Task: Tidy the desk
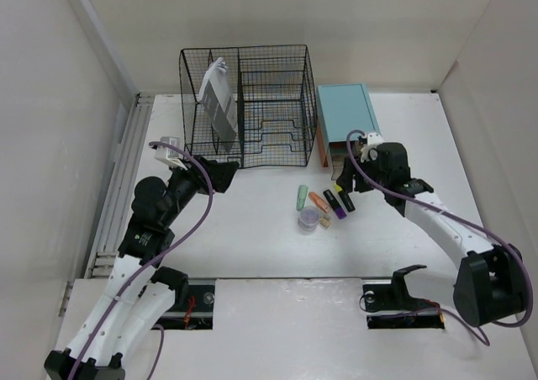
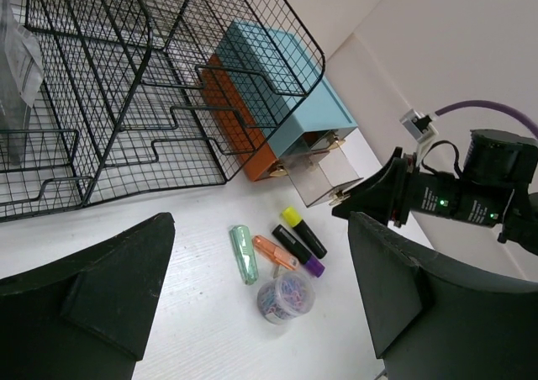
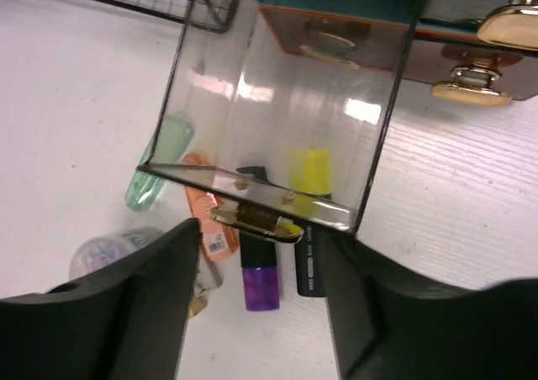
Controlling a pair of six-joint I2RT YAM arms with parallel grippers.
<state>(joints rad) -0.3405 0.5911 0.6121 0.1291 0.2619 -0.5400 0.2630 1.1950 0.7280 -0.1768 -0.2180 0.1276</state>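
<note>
Both hands are spread. Left hand (image 2: 261, 222) hovers over the surface (image 2: 202, 329); a drawer handle (image 3: 256, 220) sits between the right hand's (image 3: 262, 233) fingers (image 3: 126, 313).

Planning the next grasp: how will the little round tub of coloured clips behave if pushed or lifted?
The tub seems to stand on its flat base, so a push would probably slide it on the desk rather than roll it. Its smooth clear wall looks slippery to pinch. It is small, so likely light, though the loose clips could shift.
</note>
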